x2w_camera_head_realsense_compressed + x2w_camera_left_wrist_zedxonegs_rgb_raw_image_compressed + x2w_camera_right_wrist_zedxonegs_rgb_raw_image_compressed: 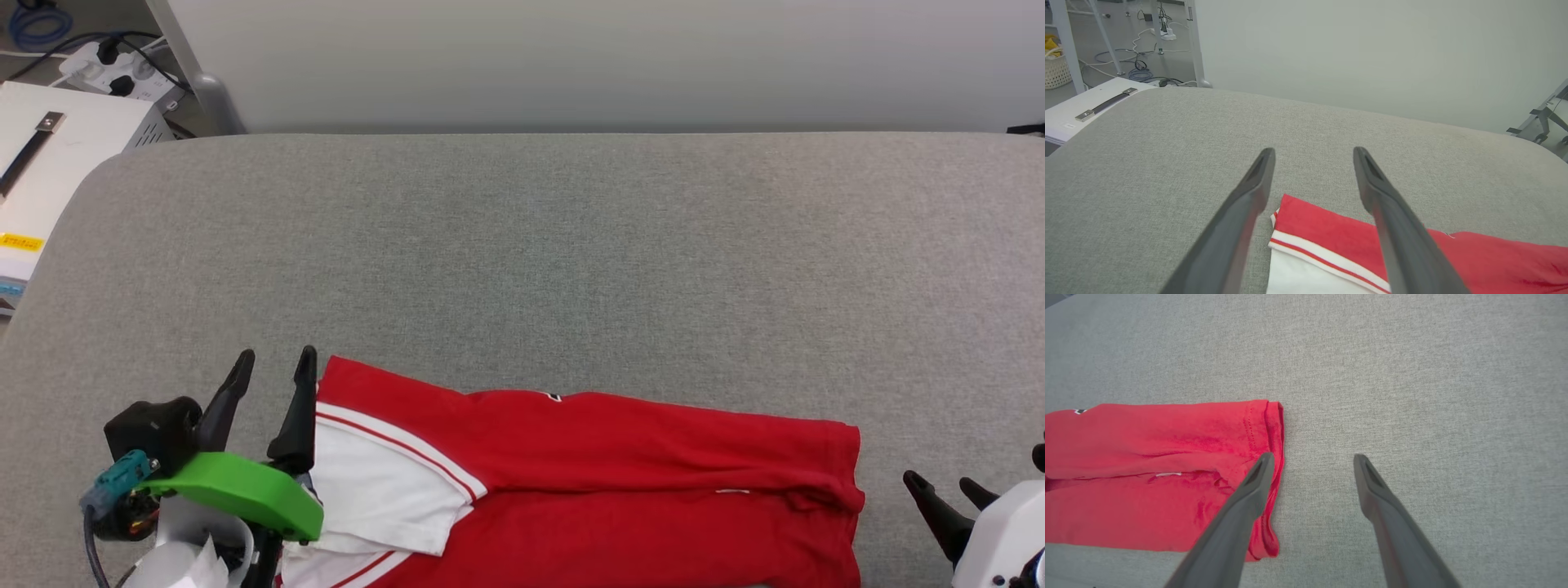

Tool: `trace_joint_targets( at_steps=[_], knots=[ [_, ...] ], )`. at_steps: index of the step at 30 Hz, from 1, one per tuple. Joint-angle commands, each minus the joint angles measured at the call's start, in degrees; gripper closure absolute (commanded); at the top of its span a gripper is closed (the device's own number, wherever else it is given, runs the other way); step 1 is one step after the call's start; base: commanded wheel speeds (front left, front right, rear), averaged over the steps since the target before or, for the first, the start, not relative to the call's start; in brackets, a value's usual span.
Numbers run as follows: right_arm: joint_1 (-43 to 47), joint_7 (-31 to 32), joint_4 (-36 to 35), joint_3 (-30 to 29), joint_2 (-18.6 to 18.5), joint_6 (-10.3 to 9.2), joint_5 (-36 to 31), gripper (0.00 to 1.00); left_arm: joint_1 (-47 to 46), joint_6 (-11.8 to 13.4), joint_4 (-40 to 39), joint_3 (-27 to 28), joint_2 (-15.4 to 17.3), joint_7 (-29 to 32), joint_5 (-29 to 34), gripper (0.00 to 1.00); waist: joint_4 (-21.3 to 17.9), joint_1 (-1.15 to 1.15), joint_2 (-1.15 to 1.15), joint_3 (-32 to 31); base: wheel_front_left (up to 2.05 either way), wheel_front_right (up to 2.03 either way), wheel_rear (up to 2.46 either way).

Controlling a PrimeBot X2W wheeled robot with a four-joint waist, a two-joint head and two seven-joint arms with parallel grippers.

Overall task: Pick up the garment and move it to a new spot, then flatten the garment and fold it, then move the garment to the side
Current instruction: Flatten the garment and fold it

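The garment (pixel 588 482), a red jersey with a white panel and striped trim, lies folded lengthwise along the near edge of the grey table (pixel 571 261). My left gripper (pixel 273 363) stands open at the garment's left end, nothing between its fingers. In the left wrist view the garment's trimmed corner (pixel 1323 241) lies below the open left gripper (pixel 1312 153). My right gripper (pixel 939 483) is open just right of the garment's right end. In the right wrist view the red hem (pixel 1271 457) lies beside the left finger of the open right gripper (pixel 1312 459).
A white case with a black handle (pixel 49 155) stands off the table's far left corner, with a power strip and cables (pixel 122 69) behind it. A pale wall panel (pixel 612 65) runs along the table's far edge.
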Motion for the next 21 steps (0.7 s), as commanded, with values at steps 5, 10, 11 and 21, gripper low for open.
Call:
trace_joint_targets(
  at_steps=[5,10,11,21],
  knots=[
    [-0.1,2.4,1.0,-0.1,0.1,-0.04,0.7,0.0,-2.2,4.1,-3.9,-1.7,-1.9,-3.7,6.6,0.0,2.0,0.0,0.0,1.6,0.0,0.0,0.0],
    [-2.9,3.1,4.8,4.0,1.2,-0.04,2.9,0.0,-2.7,6.7,-7.7,-3.7,-3.2,-3.5,9.8,0.0,3.7,0.0,0.0,3.7,0.0,0.0,0.0],
    [-3.3,3.2,5.6,4.8,1.4,-0.04,3.4,0.0,-3.0,7.1,-8.4,-4.0,-3.3,-3.2,10.2,0.0,4.0,0.0,0.0,4.0,0.0,0.0,0.0],
    [-4.2,7.0,13.3,10.7,2.0,-0.04,6.7,0.53,-4.0,8.1,-9.3,-4.9,-3.5,-2.5,11.4,0.0,5.3,0.0,0.0,6.5,0.0,0.0,0.0]
  ],
)
